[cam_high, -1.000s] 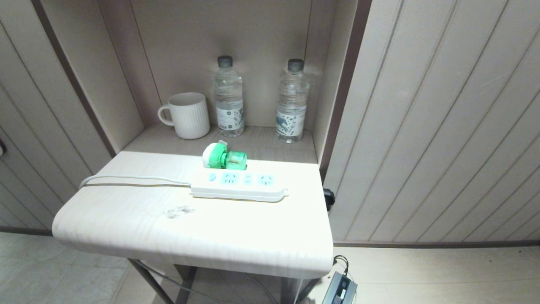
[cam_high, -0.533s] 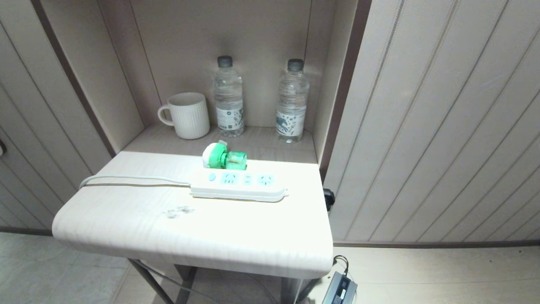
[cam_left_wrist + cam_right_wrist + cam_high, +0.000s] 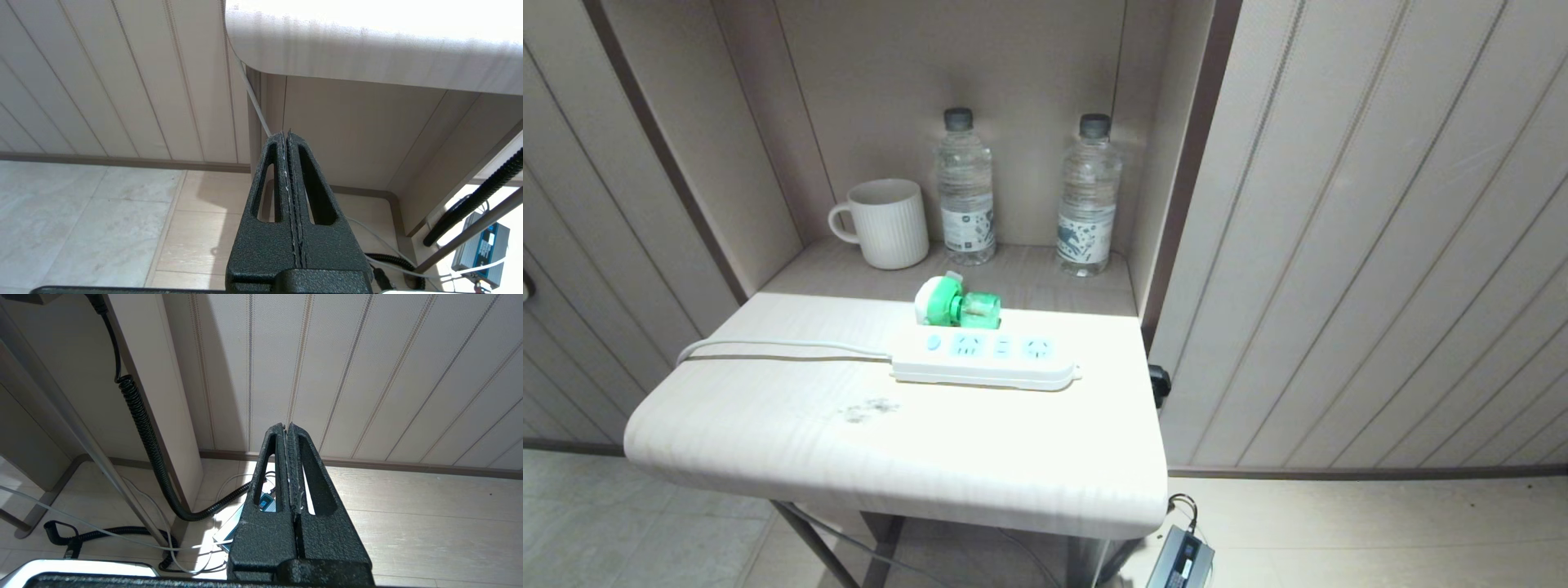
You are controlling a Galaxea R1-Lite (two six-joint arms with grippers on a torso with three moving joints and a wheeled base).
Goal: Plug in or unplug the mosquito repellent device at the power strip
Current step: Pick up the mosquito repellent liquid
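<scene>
The mosquito repellent device (image 3: 956, 303), green and white with a green bottle, lies on its side on the white table (image 3: 898, 441), just behind the power strip (image 3: 985, 358). It is not plugged into any socket. The strip's white cord (image 3: 776, 347) runs off to the left. Neither arm shows in the head view. My left gripper (image 3: 286, 134) is shut and empty, low in front of the table's edge. My right gripper (image 3: 286, 426) is also shut and empty, down near the floor and the panelled wall.
A white ribbed mug (image 3: 886, 222) and two clear water bottles (image 3: 965, 188) (image 3: 1089, 196) stand in the alcove behind the table. Cables and a blue-faced box (image 3: 480, 253) lie on the floor under the table, beside a coiled black hose (image 3: 143, 428).
</scene>
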